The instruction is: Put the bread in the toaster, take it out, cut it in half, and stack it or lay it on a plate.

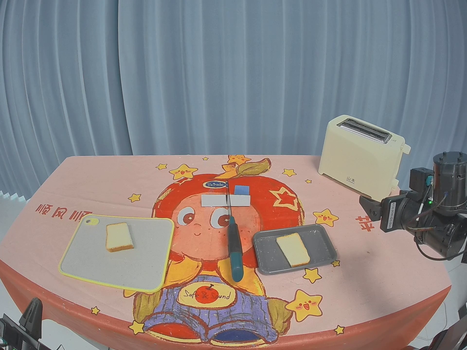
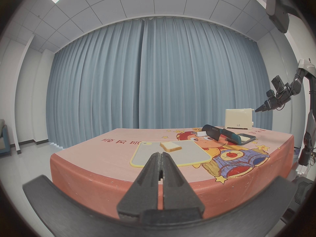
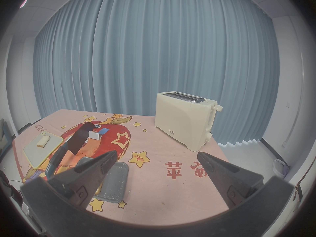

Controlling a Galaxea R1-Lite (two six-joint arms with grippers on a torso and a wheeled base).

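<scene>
Table [image 1: 97, 181] under a pink cartoon cloth, with a blue-grey curtain [image 1: 233, 64] hanging behind it. On the near left lies a grey board [image 1: 136, 268] with a yellow rim. A bread slice [image 1: 118, 236] lies flat on the far part of the board, pale on top with a brown crust edge.

In the middle of the table a knife [image 1: 235, 251] with a teal handle points away from the robot. Its handle sticks out in the air above the cloth and its blade is propped across a small white and blue block [image 1: 214, 200].

Just right of the knife sits a dark grey tray [image 1: 269, 256]. A second slice [image 1: 293, 249] lies flat in it, set at a slant.

At the far right stands a cream toaster [image 1: 360, 157], upright, with its two slots facing up and a lever on its right end.

Right gripper [image 3: 156, 155] hangs above the right edge of the table, on the near side of the toaster and well apart from the tray. Its two fingers stand wide apart and hold nothing.

Left gripper [image 2: 161, 155] is low, off the near left corner of the table, short of the board. Its fingers are pressed together with only a thin slit between them, and they grip nothing.
</scene>
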